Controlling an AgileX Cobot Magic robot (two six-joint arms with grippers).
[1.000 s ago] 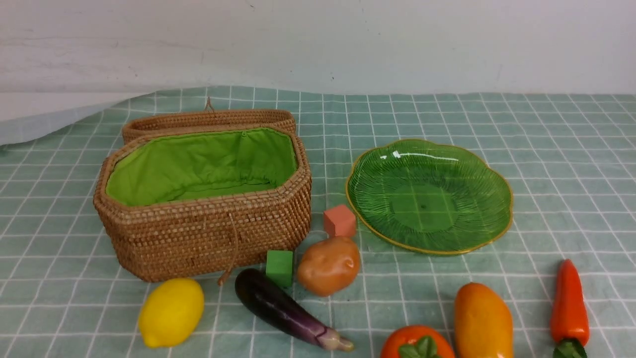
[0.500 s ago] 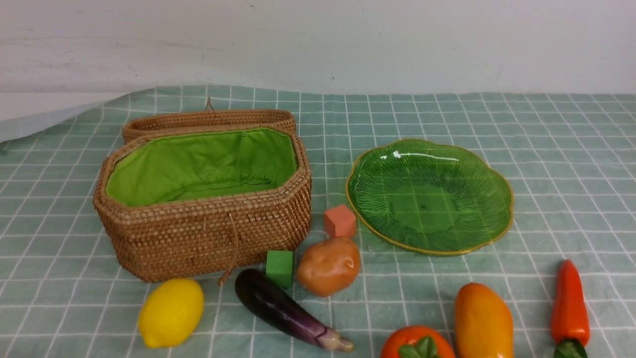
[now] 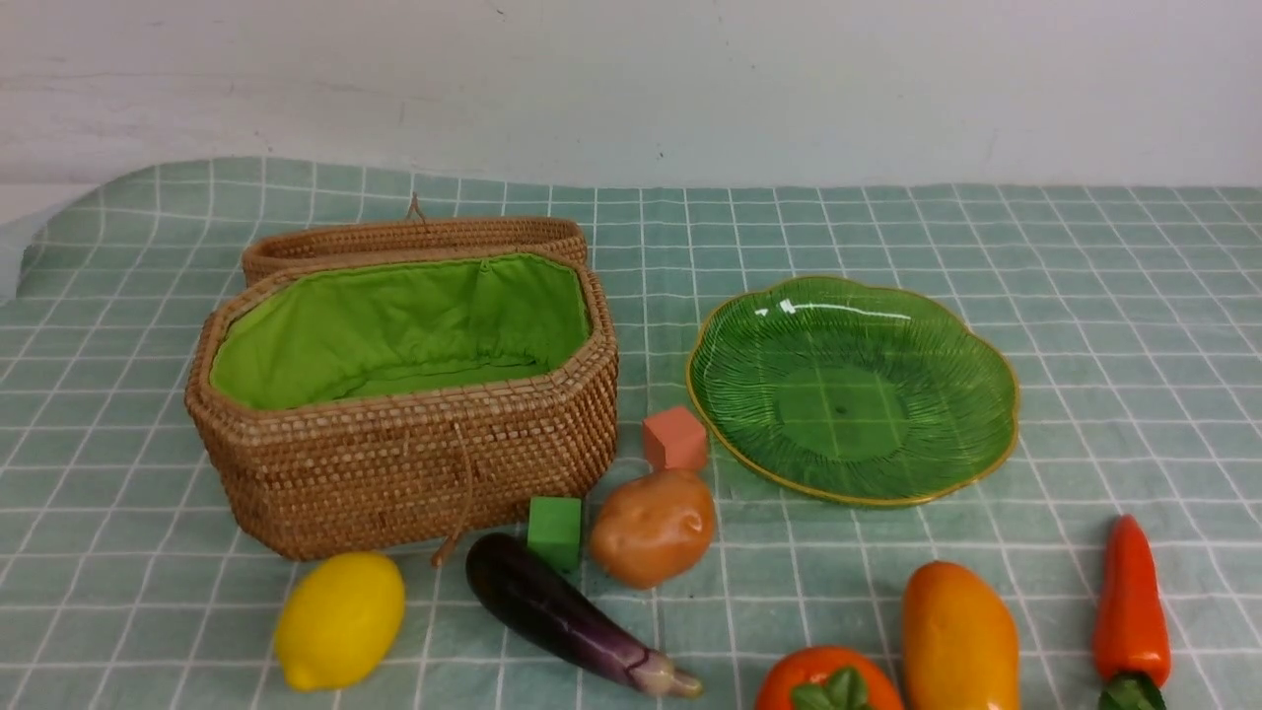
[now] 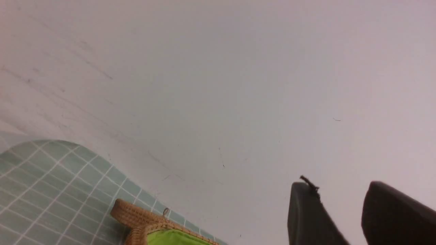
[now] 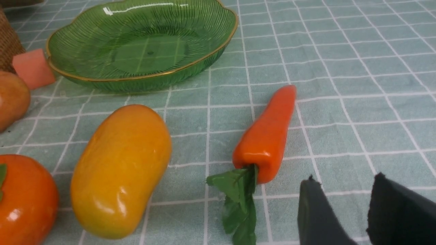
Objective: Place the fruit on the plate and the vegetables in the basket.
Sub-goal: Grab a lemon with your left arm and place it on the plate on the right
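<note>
Your right gripper (image 5: 345,185) has its two dark fingers spread with nothing between them. It hangs over the green checked tablecloth (image 3: 1085,276), on the near right side of the translucent green ribbed glass plate with the gold rim (image 3: 848,394). Your left gripper (image 4: 340,197) is also parted and empty, and it faces the pale wall; you cannot tell where it sits relative to the plate. The plate is bare. On its near right lies the slim red-orange toy carrot with a green stem (image 5: 267,136). On its near side lie the elongated orange-yellow toy mango (image 3: 958,636) and the round orange-red toy fruit with a green calyx (image 3: 823,680). Just beside its left rim sit a salmon-pink cube (image 3: 674,438) and the brown toy potato (image 3: 653,526). Farther to its near left are a small green cube (image 3: 554,531), the dark purple toy eggplant (image 3: 562,611) and the yellow toy lemon (image 3: 340,618). Left of the plate stands the brown woven wicker basket with a bright green lining (image 3: 394,473), its lid open.
</note>
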